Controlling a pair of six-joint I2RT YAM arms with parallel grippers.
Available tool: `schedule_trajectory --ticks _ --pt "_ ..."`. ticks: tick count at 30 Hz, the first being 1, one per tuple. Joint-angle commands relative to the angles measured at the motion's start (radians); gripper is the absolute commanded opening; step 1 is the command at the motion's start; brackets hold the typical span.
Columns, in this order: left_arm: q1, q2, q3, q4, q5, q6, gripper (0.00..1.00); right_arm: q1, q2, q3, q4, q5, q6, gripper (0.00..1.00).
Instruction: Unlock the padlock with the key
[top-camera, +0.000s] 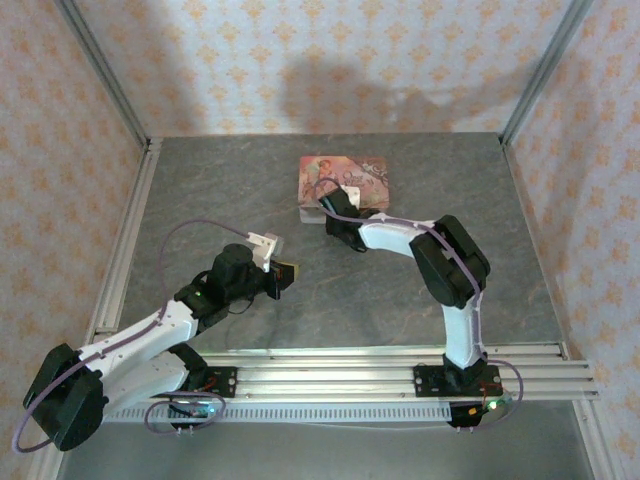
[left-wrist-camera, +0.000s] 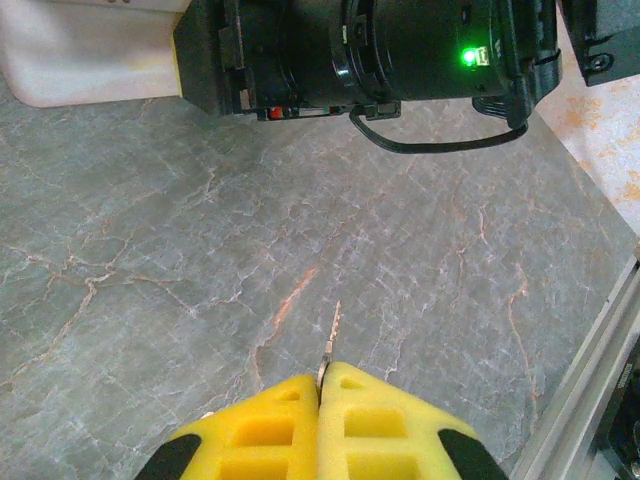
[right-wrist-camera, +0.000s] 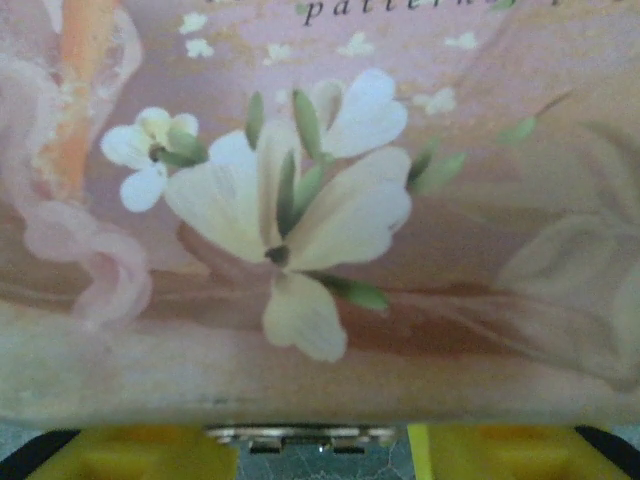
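Lying under everything is the grey, marble-patterned table, closed in by patterned walls on the left, the right and the far side. The right arm rises from the near right rail and bends to the far side and to the left, toward the middle of the table. The left arm lies low on the near left and points to the right.

A pink tin with painted flowers stands at the far middle of the table. The right gripper is at the near edge of the tin. In the right wrist view its yellow fingers stand apart, one on each side of a small metal clasp on the near wall of the tin. It cannot be told if they press on the clasp or are free of it.

The left gripper hangs over bare table, well apart from the tin and on the near left of it. Its yellow fingers are pressed together and pinch the key. The thin blade of the key sticks out from the tips and points to the right.
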Motion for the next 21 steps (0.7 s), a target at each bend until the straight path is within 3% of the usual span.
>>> schedule_trajectory --ticks 1,4,11,21 --pt "0.003 -0.002 -0.002 -0.012 -0.026 0.026 0.0 -0.006 0.032 0.044 -0.028 0.055 -0.012 0.47" --pt "0.002 0.0 -0.002 -0.012 -0.026 0.029 0.0 -0.012 0.044 0.062 -0.03 0.056 -0.016 0.43" --pt "0.006 0.012 -0.005 -0.01 -0.029 0.03 0.0 -0.025 0.047 0.084 -0.032 0.038 -0.048 0.13" --pt "0.005 0.063 0.015 -0.032 0.004 0.104 0.0 -0.026 -0.065 0.021 -0.054 -0.115 -0.086 0.0"
